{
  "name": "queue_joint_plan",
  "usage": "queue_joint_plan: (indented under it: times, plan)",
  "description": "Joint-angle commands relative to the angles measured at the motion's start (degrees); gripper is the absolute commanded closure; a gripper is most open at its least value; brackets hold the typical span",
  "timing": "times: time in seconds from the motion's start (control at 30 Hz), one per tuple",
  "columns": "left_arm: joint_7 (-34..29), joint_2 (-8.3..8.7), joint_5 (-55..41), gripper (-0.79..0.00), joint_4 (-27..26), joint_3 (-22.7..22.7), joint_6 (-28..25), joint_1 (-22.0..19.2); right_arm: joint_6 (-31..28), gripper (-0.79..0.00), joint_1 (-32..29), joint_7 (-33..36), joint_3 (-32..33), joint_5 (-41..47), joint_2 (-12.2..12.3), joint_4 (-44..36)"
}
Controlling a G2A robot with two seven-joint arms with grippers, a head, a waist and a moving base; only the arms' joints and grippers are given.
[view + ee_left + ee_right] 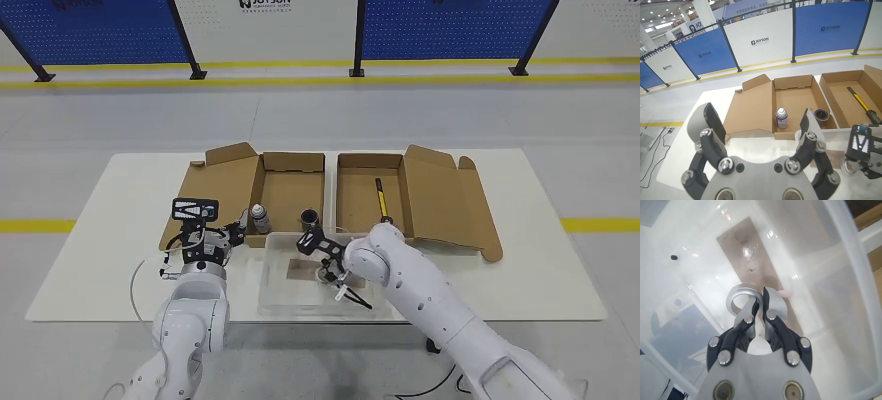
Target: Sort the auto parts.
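A: White table (100,260) under the top camera, blue and white panels (100,30) behind. What's on it?

B: Two open boxes at the far side, with a clear bin (268,292) in front of them. The left box (292,195) has a can (259,218) and a dark cup (310,217) at its near edge. The right box (360,190) has a caliper (381,200).

A: And the arms?

B: The right hand (332,272) is over the bin. The left hand (218,220) sits just left of the bin, near the can.

A: Left wrist view?

B: The left hand is wide open, holding nothing, facing the left box. Off to the side the right hand hangs over the bin with a ring (843,167) under it.

A: Right wrist view?

B: Its fingers (765,300) are nearly closed, pinching the ring (730,302) by its wall, one inside and one outside. The ring is over a brown patch (745,253). Whether it touches the bin floor I cannot tell.

A: So the step is getting it out?

B: I'd say so. A pinch on a thin wall lets the ring swing, so squeeze firmly and rise straight up until it clears the bin wall, then cross to a box. My guess is the left one, beside the cup, since the caliper is a tool. Lower it before letting go, and the left hand ought to leave that path free.
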Motion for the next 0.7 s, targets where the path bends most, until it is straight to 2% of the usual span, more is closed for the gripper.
queue_joint_plan:
  times: [0.0, 0.3, 0.47, 0.67]
  plan:
    - [0.0, 0.0, 0.0, -0.785, 0.0, 0.0, 0.0, 0.0, 0.4, 0.0, -1.5, -0.2, 1.7, 0.1, 0.7, -2.9]
    - [0.0, 0.0, 0.0, -0.785, 0.0, 0.0, 0.0, 0.0, 1.5, 0.0, -11.6, -4.6, 12.9, 7.0, 4.0, -16.9]
    - [0.0, 0.0, 0.0, -0.785, 0.0, 0.0, 0.0, 0.0, -1.8, 0.0, -18.7, -9.2, 19.3, 21.4, 5.1, -21.2]
    - [0.0, 0.0, 0.0, -0.785, 0.0, 0.0, 0.0, 0.0, -6.0, 0.0, -22.8, -12.1, 22.0, 34.6, 5.5, -20.3]
